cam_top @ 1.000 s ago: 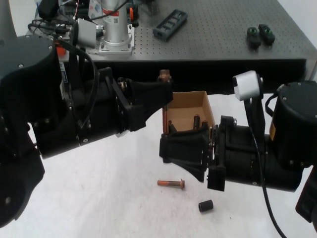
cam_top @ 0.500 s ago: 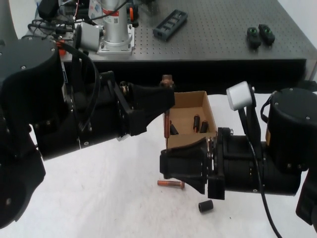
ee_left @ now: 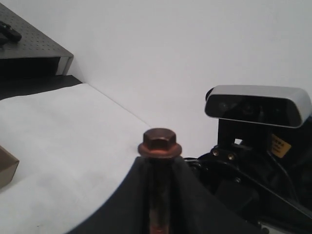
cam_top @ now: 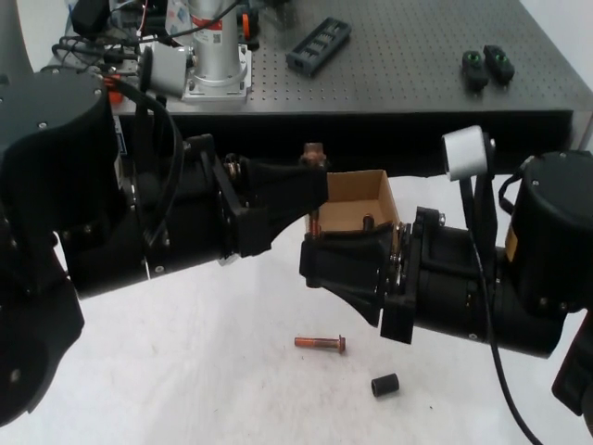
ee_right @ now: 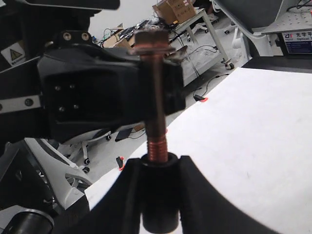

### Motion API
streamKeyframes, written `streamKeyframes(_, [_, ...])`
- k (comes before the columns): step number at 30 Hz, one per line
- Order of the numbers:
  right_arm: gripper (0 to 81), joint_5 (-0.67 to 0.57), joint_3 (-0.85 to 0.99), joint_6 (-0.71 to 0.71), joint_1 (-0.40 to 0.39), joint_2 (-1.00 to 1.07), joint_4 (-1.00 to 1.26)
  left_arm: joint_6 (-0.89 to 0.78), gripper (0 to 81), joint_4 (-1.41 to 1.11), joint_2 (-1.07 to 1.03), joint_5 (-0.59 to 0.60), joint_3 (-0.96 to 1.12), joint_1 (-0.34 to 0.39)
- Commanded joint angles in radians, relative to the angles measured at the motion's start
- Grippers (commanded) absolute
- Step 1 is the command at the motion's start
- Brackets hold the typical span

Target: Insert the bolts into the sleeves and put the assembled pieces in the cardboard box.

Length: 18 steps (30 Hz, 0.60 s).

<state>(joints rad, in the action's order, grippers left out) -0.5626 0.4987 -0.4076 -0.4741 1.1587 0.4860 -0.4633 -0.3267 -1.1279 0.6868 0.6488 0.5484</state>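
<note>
- While my left gripper (ee_left: 158,195) is clamping the bolt (ee_left: 159,144) by its shank, head up, my right gripper (ee_right: 158,214) is pinching the sleeve (ee_right: 158,170) directly under it. Both pairs of jaws are closed hard on their part.
- Tip in the bore?
- Right wrist view is putting the thread at the sleeve mouth, apparently just entering. Depth I can't tell. Left wrist view is giving me the hex head between my fingers, and they're hiding the joint underneath.
- Risks?
- My read: if the two axes are tilting, the thread is going to catch on the rim. Pushing harder then is either twisting the sleeve out of my pinch or sliding the bolt up through the left pads.
- Rest of the bench?
- High view is placing the leftovers: spare bolt (cam_top: 321,343) and spare sleeve (cam_top: 384,385) lying apart on the white sheet, on the near side of my grippers. Cardboard box (cam_top: 357,190) is sitting just behind them, with dark pieces inside.
</note>
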Motion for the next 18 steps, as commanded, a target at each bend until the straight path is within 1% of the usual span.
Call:
streamKeyframes(1, [0.8,0.025,0.007,0.003,0.004,-0.005,0.021,-0.007,0.7,-0.013,0.007,0.034,0.004,0.003])
streamKeyframes(6, [0.8,0.022,0.007,0.003,0.004,-0.005,0.067,-0.007,0.0,-0.006,0.007,0.034,0.004,0.003])
streamKeyframes(7, [0.8,0.022,0.007,0.009,0.004,-0.005,0.081,-0.012,1.9,0.003,0.007,0.031,0.004,0.003])
streamKeyframes(9, [0.8,0.022,0.007,0.039,0.004,-0.005,0.104,-0.016,9.9,0.029,0.007,0.021,0.004,0.003])
streamKeyframes(11, [0.8,0.022,0.007,0.07,0.006,-0.005,0.11,-0.015,25.3,0.05,0.007,0.002,0.004,0.003])
streamKeyframes(12, [0.8,0.032,0.007,0.072,0.008,-0.005,0.108,-0.015,34.9,0.056,0.007,-0.01,0.004,0.003])
streamKeyframes(14, [0.8,0.069,0.007,0.072,0.023,-0.005,0.077,-0.015,50.5,0.06,0.007,-0.052,0.004,0.003])
streamKeyframes(15, [0.8,0.095,0.007,0.081,0.038,-0.005,0.053,-0.026,55.2,0.062,0.007,-0.08,0.004,0.003])
streamKeyframes(16, [0.8,0.131,0.007,0.108,0.056,-0.005,0.033,-0.032,56.1,0.064,0.007,-0.1,0.004,0.003])
streamKeyframes(18, [0.8,0.21,0.013,0.192,0.102,0.0,-0.026,-0.032,53.0,0.064,0.007,-0.125,0.004,0.003])
